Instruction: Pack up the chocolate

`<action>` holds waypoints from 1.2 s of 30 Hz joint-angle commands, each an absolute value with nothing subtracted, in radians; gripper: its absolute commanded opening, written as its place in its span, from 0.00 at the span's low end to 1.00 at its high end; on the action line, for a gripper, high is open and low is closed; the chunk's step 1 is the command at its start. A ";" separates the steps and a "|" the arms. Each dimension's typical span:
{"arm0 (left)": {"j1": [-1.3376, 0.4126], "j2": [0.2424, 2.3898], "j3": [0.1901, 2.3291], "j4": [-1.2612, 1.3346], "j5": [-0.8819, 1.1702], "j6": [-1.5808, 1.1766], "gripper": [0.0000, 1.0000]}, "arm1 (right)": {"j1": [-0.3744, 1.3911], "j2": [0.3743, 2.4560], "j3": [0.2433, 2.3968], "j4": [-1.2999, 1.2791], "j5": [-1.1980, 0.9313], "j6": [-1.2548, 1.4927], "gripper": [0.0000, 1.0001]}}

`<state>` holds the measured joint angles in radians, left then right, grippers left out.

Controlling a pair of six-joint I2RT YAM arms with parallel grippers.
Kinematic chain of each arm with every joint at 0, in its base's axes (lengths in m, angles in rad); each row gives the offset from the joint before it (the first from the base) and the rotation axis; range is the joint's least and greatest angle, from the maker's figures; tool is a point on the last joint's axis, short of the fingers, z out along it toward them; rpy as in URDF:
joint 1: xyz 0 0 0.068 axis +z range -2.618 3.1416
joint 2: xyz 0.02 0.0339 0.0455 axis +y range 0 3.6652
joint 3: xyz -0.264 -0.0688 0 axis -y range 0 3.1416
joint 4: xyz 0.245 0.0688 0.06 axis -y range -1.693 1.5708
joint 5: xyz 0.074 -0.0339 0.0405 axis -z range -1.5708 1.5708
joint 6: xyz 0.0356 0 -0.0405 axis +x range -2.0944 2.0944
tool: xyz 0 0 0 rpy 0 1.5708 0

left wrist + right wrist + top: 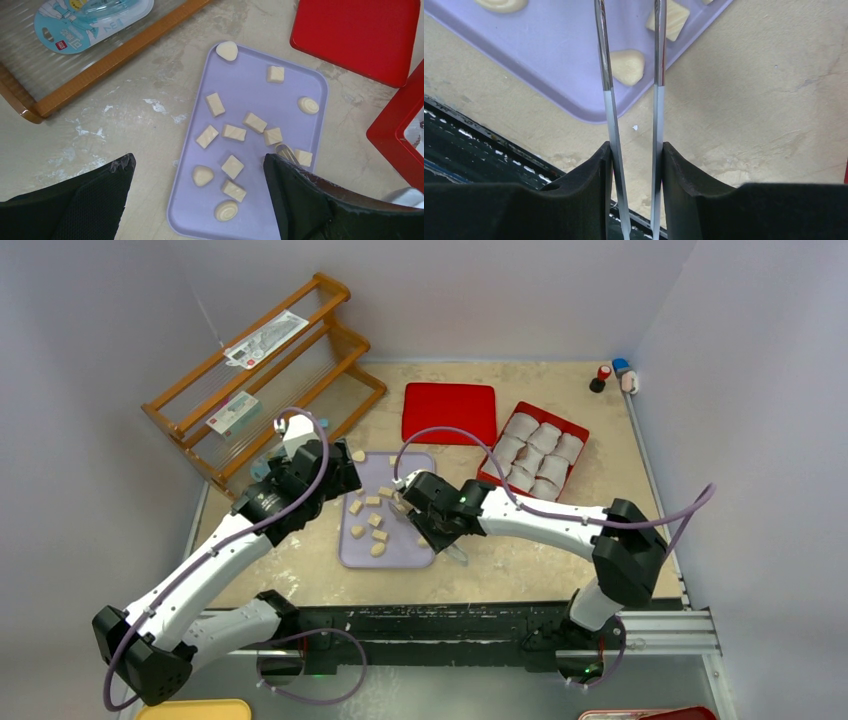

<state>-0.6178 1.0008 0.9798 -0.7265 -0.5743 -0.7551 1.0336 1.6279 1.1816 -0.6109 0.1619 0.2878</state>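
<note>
Right gripper [635, 150] clamps metal tongs [657, 125] reaching over chocolate [628, 66] on lavender tray [549, 45].

no text can be read. the pale blue and white printed card package [75, 22] lying on the wooden rack with ribbed clear shelves [115, 55] carries a small red badge [60, 45] and blue lettering (both too blurred to decipher).

Tongs [610, 115]: polished metal, mirror-glossy. Tray [245, 90]: smooth matt lilac plastic. Chocolate [215, 104]: pale, satin-smooth. Bench [125, 125]: rough, mottled, scuffed. Rack [115, 55]: varnished wood. Lid [357, 35]: smooth red plastic. Right tool [636, 147]: matt black, grainy pads.
</note>
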 commanded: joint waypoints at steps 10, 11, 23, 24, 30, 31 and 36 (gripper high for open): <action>-0.621 0.968 1.008 -0.745 -0.589 -0.742 0.99 | 1.032 1.491 1.123 -0.517 0.265 0.319 0.00; -0.621 0.969 1.009 -0.744 -0.588 -0.742 0.99 | 1.032 1.491 1.123 -0.521 0.256 0.320 0.00; -0.622 0.969 1.006 -0.744 -0.584 -0.742 0.99 | 1.032 1.567 1.160 -0.561 0.170 0.289 0.42; -0.621 0.969 1.005 -0.744 -0.586 -0.742 0.99 | 1.032 1.574 1.163 -0.559 0.167 0.290 0.44; -0.622 0.969 1.000 -0.744 -0.592 -0.742 0.99 | 1.032 1.623 1.185 -0.552 0.149 0.277 0.50; -0.621 0.969 1.001 -0.743 -0.592 -0.742 0.99 | 1.032 1.628 1.187 -0.551 0.147 0.275 0.50; -0.621 0.972 1.001 -0.742 -0.594 -0.742 0.99 | 1.032 1.643 1.191 -0.553 0.131 0.275 0.50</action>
<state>-0.6178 0.9844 0.9798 -0.7425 -0.5800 -0.7483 1.0336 1.6470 1.1450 -0.5468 0.1532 0.2882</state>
